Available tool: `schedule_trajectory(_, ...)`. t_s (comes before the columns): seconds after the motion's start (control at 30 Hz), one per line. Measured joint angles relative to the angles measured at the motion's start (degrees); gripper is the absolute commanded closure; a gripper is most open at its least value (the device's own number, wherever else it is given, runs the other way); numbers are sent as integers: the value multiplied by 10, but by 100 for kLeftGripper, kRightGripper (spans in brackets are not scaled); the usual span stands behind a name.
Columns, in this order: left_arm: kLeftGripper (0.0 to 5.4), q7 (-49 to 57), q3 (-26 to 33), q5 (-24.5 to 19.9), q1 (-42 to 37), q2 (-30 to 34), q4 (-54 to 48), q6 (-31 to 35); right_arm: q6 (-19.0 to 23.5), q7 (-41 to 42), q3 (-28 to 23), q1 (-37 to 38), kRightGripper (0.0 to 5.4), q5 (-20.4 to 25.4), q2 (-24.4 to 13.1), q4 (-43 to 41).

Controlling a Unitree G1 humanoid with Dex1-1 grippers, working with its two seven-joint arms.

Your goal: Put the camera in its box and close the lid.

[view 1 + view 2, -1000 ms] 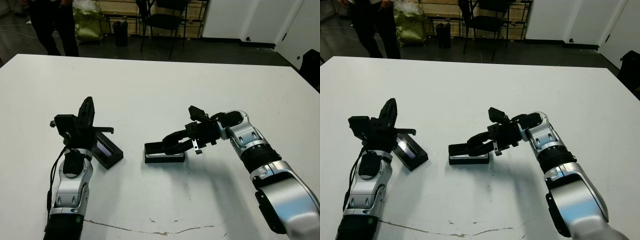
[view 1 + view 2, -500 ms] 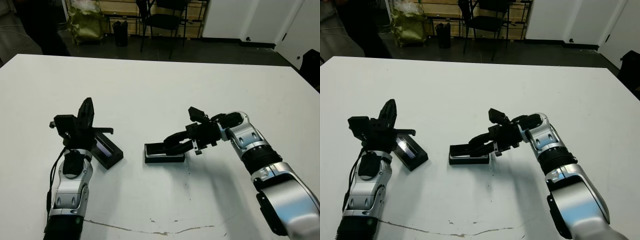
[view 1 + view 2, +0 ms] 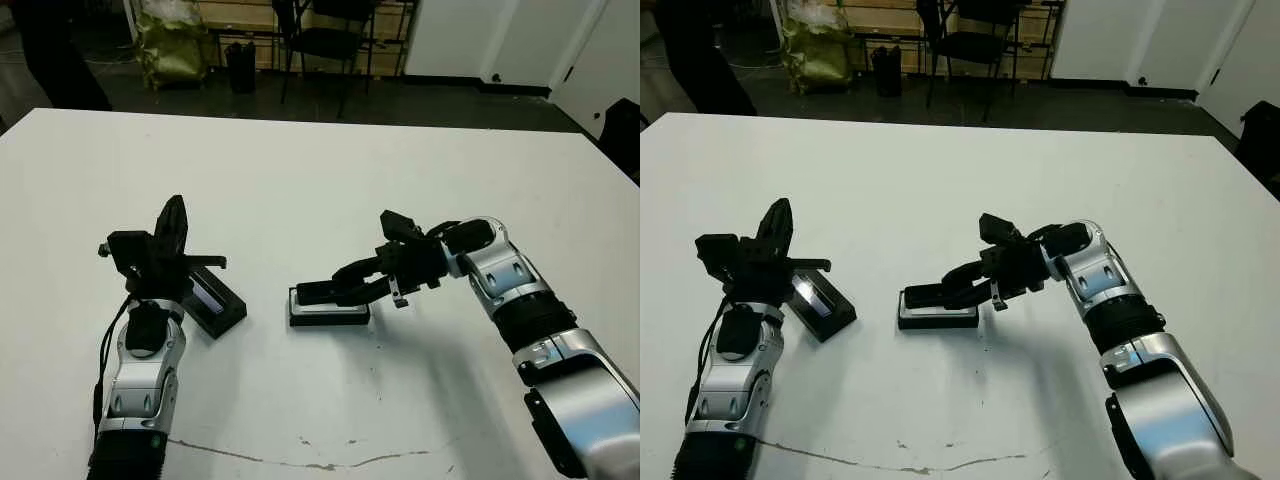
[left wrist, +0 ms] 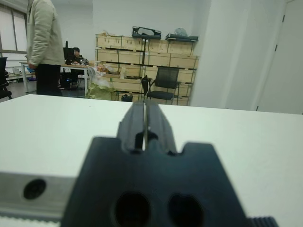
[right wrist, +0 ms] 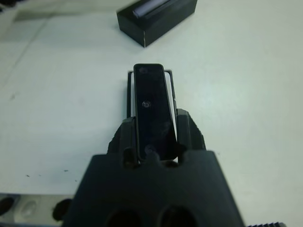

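Camera [image 5: 152, 111] has barely shifted since a second ago, clamped between the right gripper [image 3: 345, 292] fingers and poised directly over the box [image 3: 330, 313], not yet seated. Lid [image 3: 213, 298] lies just beside the left gripper [image 4: 144, 123], whose fingers are pressed together, holding nothing. Insertion looks imminent; lid untouched. No readable labels or writing.
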Motion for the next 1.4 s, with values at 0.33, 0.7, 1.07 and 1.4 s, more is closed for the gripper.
schedule_trajectory(0.33,540,0,0,-1,1,0,-4,4,-31,-6,9,0,473,-10,-4,15)
schedule_trajectory(0.7,540,0,0,0,1,0,-1,0,-41,-9,18,-4,473,-18,0,37)
schedule_trajectory(1.07,540,3,-1,2,3,-1,-7,7,-55,5,18,-10,473,-16,5,45)
schedule_trajectory(1.4,540,6,-1,10,4,-1,-8,9,-97,11,19,-29,473,-18,20,100)
